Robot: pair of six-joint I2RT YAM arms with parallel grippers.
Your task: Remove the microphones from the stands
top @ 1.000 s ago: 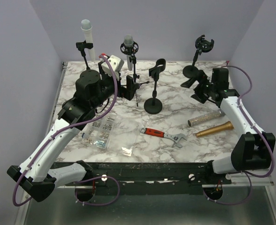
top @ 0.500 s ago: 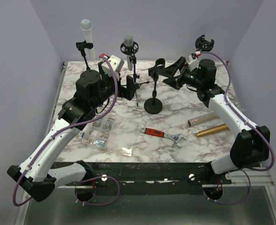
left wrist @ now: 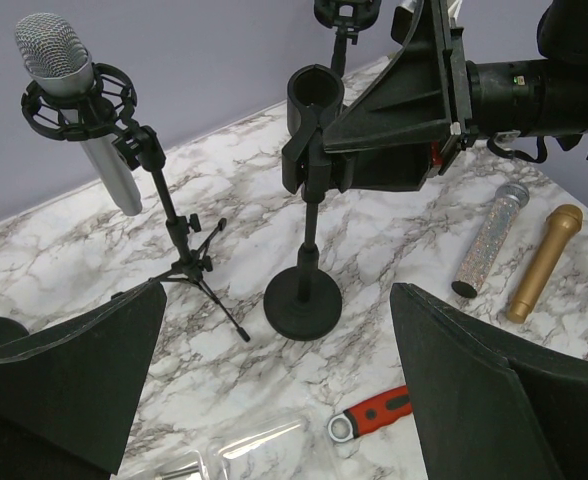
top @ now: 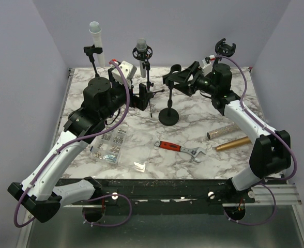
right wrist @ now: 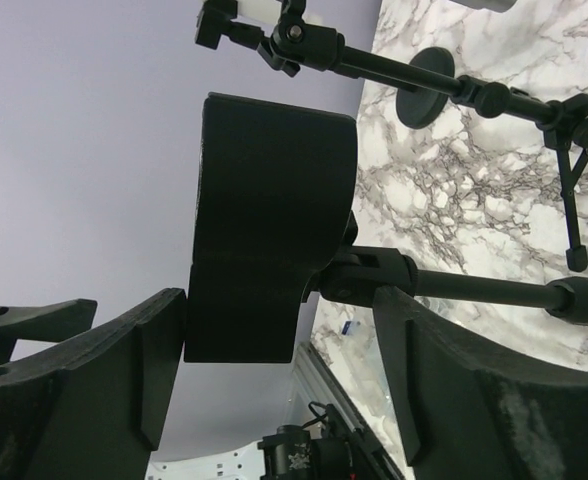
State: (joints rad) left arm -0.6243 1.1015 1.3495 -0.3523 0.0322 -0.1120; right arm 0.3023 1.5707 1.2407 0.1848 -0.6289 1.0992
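The right claw (right wrist: 274, 310) stands open astride the empty clip (right wrist: 269, 230) of the round-base stand (top: 169, 115) at mid-frame, with slim gaps on either side. The left claw (left wrist: 279, 292) hangs open, holding nothing. The microphone (left wrist: 66, 62) sits in the tripod stand (left wrist: 179, 250), upper left. Two loose microphones, silver (left wrist: 486, 240) and gold (left wrist: 544, 262), lie at right. There are four stands in all, and marble bench (top: 193, 111) shows between them.
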